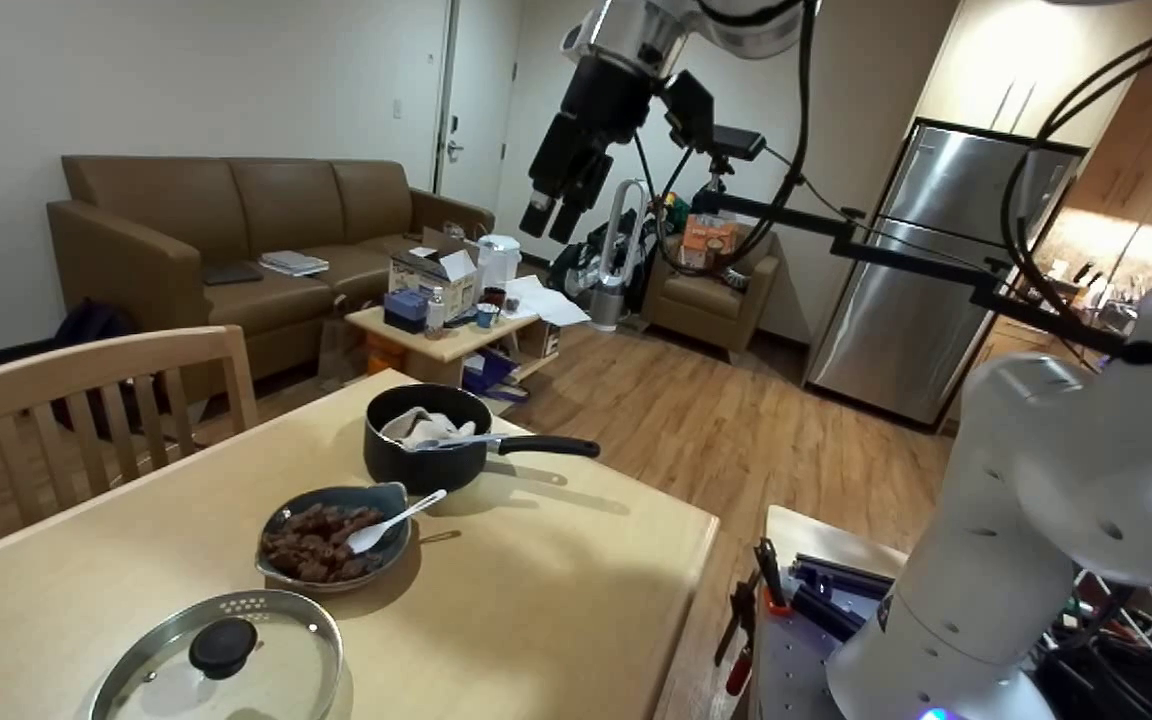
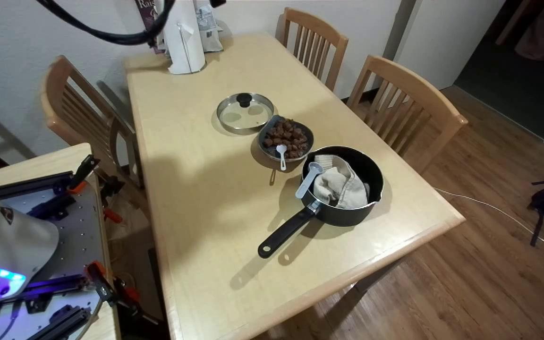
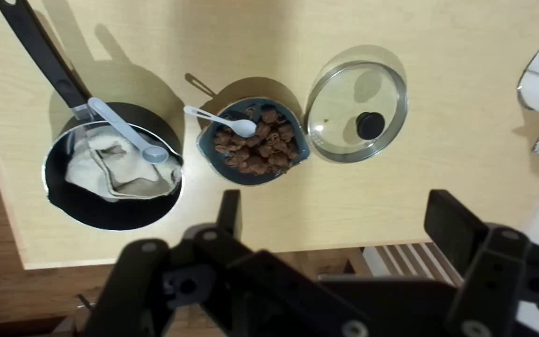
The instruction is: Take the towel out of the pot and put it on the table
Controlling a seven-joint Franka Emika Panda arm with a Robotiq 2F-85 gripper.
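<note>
Table (image 2: 196, 222) carries the pot (image 2: 345, 216); my gripper (image 3: 334, 201) hangs high, well apart from the pot, spread wide and empty. The towel (image 3: 124, 168) lies crumpled inside the pot; I should pinch a fold from above, avoiding the pale blue spoon (image 3: 124, 128) crossing the pot's rim.

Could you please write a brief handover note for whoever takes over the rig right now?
Claw: open, holding nothing, raised away from the pot.
Towel: bunched inside the pot, which stands upright on the table; a pale spoon lies across the rim and over the towel.
Done: no step yet; the towel is not out.
Left: lift the towel from the pot and put it on the table, minding the spoon, which could slide or come along.
</note>
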